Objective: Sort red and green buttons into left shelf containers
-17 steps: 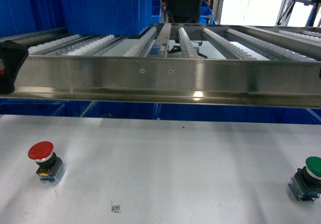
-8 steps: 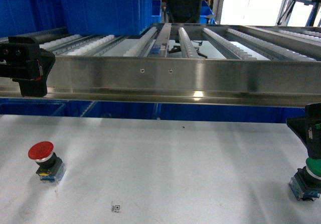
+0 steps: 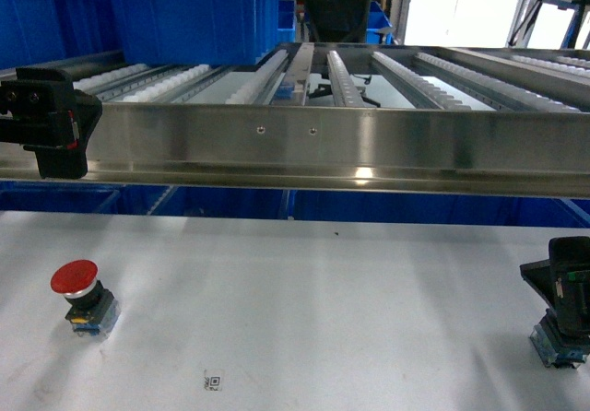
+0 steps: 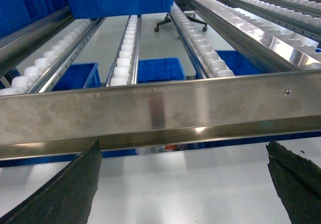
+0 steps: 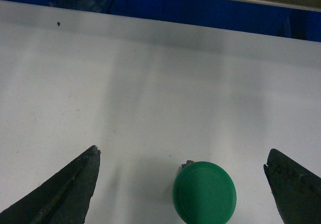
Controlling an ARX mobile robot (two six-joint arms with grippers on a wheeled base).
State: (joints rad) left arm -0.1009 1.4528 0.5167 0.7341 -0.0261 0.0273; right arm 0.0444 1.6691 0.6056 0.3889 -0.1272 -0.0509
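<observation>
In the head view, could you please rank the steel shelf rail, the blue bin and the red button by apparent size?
1. Steel shelf rail, spanning the frame.
2. Blue bin, though farther away and partly cropped.
3. Red button, smallest by far.

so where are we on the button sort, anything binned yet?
Nothing binned yet. The red button stands on the white table, untouched, with the left gripper open up by the steel shelf rail. In hand: the right gripper is open with the green button between its fingers, not yet gripped. Left: grasp both and drop them in the blue bins on the left shelf.
</observation>
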